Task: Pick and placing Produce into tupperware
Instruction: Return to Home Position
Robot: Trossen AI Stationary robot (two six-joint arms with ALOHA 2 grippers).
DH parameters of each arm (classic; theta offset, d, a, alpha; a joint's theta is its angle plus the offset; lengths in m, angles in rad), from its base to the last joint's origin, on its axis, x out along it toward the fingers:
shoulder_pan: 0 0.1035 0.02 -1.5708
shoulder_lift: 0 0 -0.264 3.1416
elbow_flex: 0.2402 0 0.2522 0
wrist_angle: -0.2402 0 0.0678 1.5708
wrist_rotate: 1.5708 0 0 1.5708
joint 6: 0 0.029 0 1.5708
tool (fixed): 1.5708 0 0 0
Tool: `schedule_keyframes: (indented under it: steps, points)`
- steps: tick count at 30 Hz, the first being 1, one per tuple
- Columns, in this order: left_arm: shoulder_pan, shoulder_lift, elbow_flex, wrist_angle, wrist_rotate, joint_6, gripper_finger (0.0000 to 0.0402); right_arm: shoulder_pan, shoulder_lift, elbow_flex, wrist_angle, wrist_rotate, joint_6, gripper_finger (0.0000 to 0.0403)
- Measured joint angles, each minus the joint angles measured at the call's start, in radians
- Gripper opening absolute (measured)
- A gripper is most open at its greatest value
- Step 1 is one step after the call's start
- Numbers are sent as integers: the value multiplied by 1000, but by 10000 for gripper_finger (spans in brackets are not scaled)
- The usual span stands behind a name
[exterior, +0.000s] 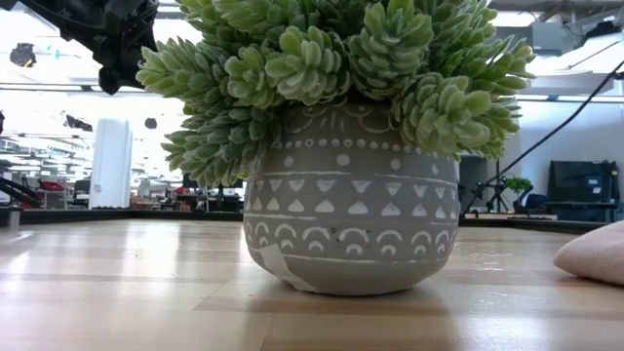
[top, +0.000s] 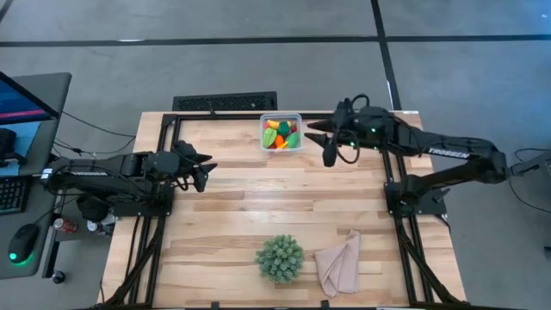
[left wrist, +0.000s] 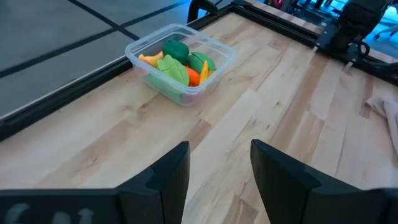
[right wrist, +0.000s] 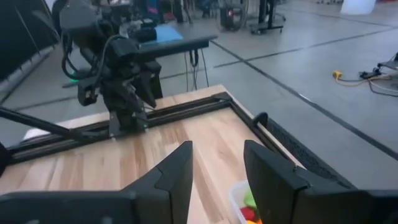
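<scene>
Clear plastic tupperware [top: 263, 129] sits at the far edge of the wooden table [top: 258, 215], holding the produce [top: 281, 135]. We see the right gripper [top: 318, 142] just beside it, released and empty. The left gripper [top: 207, 170] hovers well apart, also released and empty.

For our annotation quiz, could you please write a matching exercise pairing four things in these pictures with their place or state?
Column one:
1 tupperware
2 plant
3 cloth
4 right gripper

Column two:
A open, holding nothing
B holds the toy produce
C lies crumpled beside the plant
D stands in a patterned grey pot

Pairs: 1-B, 2-D, 3-C, 4-A
</scene>
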Motion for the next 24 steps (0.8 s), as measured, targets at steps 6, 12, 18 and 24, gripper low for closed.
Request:
schedule_keyframes:
  steps: [6,12,18,24]
  points:
    - [0,0,0,0,-51,19,160,1,-102,-182,159,0,40,136]
    - [0,0,0,1,-85,21,160,20,-211,-333,306,39,83,136]
    - [0,0,0,1,-86,21,160,138,-282,-439,409,247,75,135]
    - [0,0,0,2,-92,20,160,230,-334,-519,423,366,76,135]
